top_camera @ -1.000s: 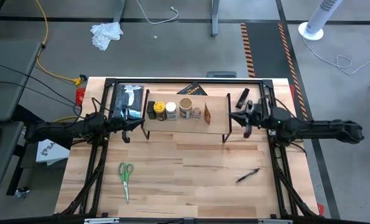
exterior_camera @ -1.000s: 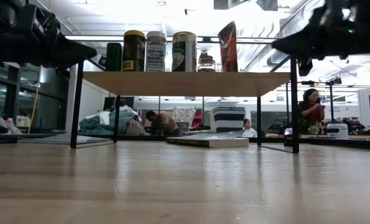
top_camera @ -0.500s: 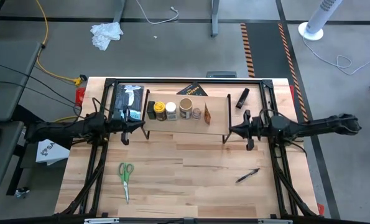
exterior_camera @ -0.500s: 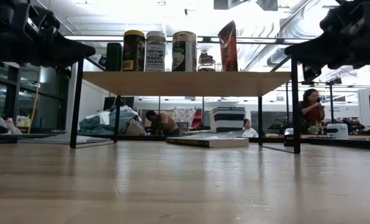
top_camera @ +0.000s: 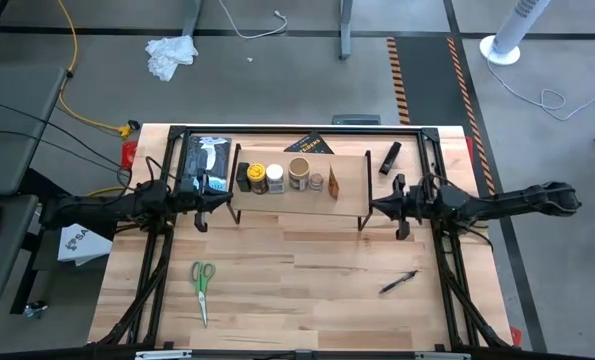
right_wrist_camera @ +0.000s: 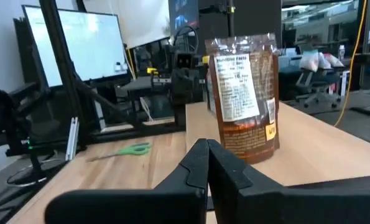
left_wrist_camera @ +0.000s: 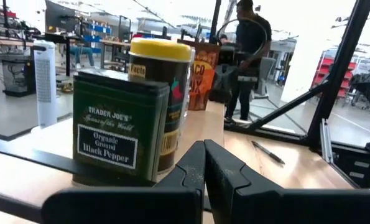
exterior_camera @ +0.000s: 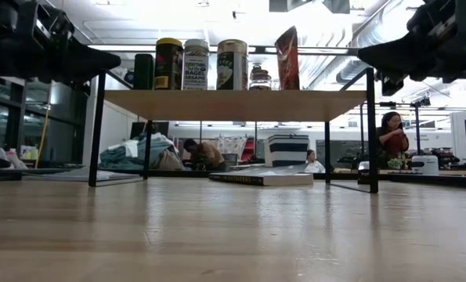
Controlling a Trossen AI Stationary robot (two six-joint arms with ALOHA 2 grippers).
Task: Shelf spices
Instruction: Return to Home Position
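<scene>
All spices (top_camera: 287, 177) stand in a row on the shelf (top_camera: 307, 204). Left gripper (top_camera: 203, 203) and right gripper (top_camera: 379, 207) flank its ends, fingers pressed together, empty. Judged: homing step; next, draw both grippers back clear of shelf legs

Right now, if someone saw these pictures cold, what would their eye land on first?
The row of spices lined up on the shelf at the back-middle of the table, ending in the orange-brown packet. Then the two dark arms flanking it, left gripper and right gripper both shut and empty, one at each shelf end. Green-handled scissors and a black marker lie loose on the table's front.
</scene>
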